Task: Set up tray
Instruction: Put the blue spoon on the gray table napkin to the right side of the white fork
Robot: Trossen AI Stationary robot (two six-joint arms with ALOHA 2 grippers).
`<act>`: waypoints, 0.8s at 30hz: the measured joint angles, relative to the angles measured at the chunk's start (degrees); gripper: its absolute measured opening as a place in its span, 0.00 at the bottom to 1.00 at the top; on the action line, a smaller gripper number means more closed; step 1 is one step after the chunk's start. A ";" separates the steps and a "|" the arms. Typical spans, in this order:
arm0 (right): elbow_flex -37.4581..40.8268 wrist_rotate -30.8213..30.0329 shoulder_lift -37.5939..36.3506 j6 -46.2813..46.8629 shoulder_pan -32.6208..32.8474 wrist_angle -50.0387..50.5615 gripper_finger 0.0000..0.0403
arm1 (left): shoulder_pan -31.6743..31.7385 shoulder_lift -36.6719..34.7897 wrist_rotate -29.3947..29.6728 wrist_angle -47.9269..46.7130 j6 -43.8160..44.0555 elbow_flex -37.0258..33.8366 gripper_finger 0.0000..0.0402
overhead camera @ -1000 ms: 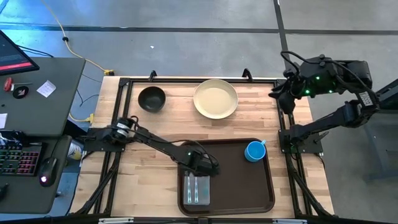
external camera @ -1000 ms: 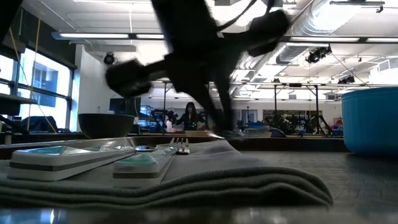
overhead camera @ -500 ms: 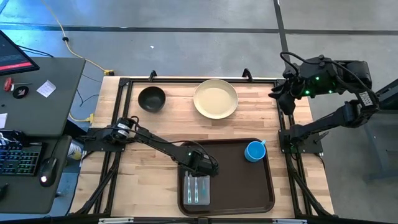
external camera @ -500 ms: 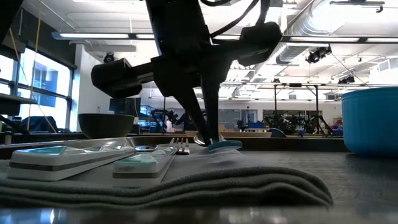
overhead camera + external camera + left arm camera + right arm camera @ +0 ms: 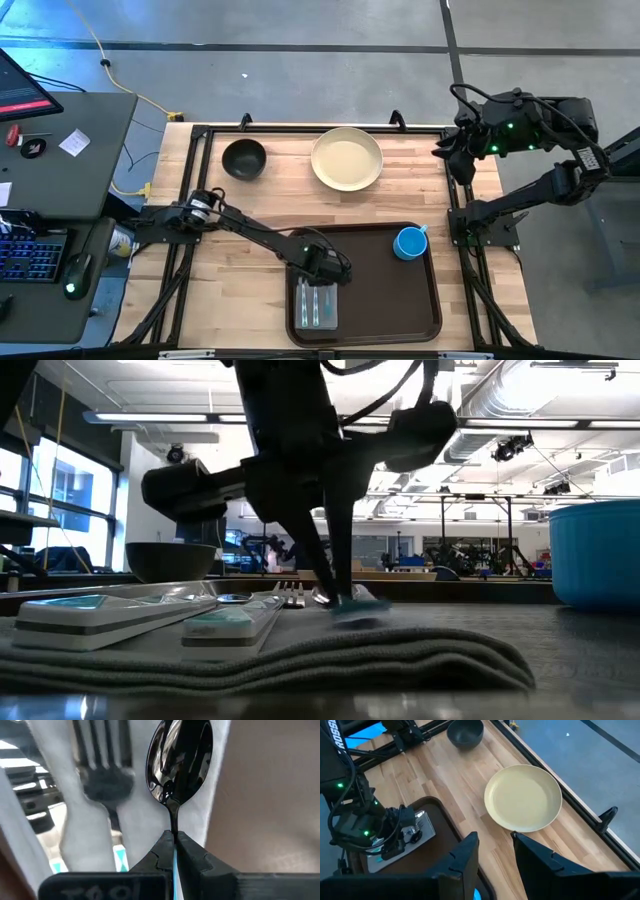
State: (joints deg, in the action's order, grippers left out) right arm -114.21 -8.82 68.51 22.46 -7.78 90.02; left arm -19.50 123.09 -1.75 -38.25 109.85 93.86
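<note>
The dark brown tray [image 5: 375, 290] lies at the table's near edge. A grey folded napkin [image 5: 315, 306] lies in its left part and bears a knife and a fork [image 5: 102, 775] with teal handles [image 5: 215, 622]. A blue cup [image 5: 408, 243] stands in the tray's far right corner. My left gripper [image 5: 327, 269] is over the napkin's far end, shut on a spoon [image 5: 180, 757]. In the low view, my left gripper [image 5: 335, 592] stands just above the napkin [image 5: 330, 650]. My right gripper [image 5: 455, 152] is open and empty, raised at the table's far right corner. My left gripper pinches the spoon's thin neck [image 5: 173, 824] between its two fingertips, where the metal meets the teal handle. The fingers come from above, slanting down. The spoon's bowl reaches out past the fingertips over the napkin's right edge. Whether the spoon rests on the napkin, I cannot tell.
A cream plate [image 5: 346, 160] and a black bowl [image 5: 244, 158] stand on the bare wood at the far side. The tray's middle and right part [image 5: 390, 300] is bare. My right wrist view shows the plate [image 5: 524, 797] and the bowl [image 5: 465, 732].
My left gripper has gone down toward the napkin's far end with the spoon and a little toward the table's left edge, staying shut on it. The spoon now hangs lower, just over the napkin.
</note>
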 joint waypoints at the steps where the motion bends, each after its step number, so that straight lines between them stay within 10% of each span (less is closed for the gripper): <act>1: 0.00 0.00 0.00 0.00 0.01 0.00 0.29 | -0.03 -0.02 -0.04 0.55 0.14 0.01 0.11; 24: 0.00 0.00 0.00 -0.44 0.01 0.00 0.29 | -1.17 -0.02 -0.95 0.74 1.48 0.04 0.11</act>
State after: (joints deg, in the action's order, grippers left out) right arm -114.21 -8.82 68.51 22.02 -7.77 90.02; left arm -20.67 123.07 -2.70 -37.51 111.33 93.91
